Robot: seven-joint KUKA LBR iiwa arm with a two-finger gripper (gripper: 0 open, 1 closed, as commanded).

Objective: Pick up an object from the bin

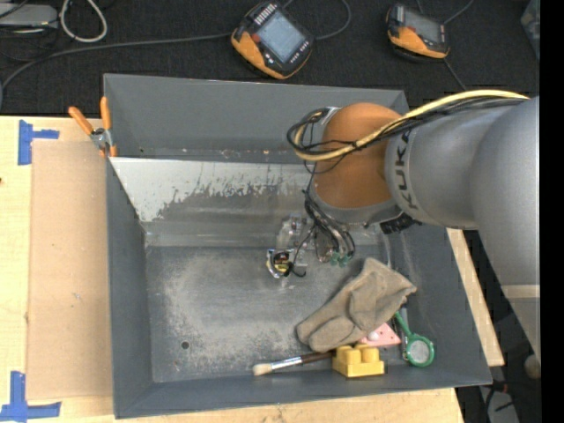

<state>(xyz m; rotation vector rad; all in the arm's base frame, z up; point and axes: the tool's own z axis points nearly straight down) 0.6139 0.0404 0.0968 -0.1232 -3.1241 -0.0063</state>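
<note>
- The gripper (284,256) hung low over the bare middle floor of the bin (211,324); whether it was open or closed could not be told
- Nearest lay a beige cloth (361,305), toward the lower right; touching its edge, a yellow block (359,360) and a paintbrush (291,365)

The arm (467,161) is a thick, smooth, silver-grey tube with dark KUKA lettering (401,167) near its end. Just above the hand (291,252) sits a rounded orange cover (352,161). Black and yellow cables (307,135) loop over that cover. The hand itself is small bare metal, with thin wires (339,252) around it.
</note>
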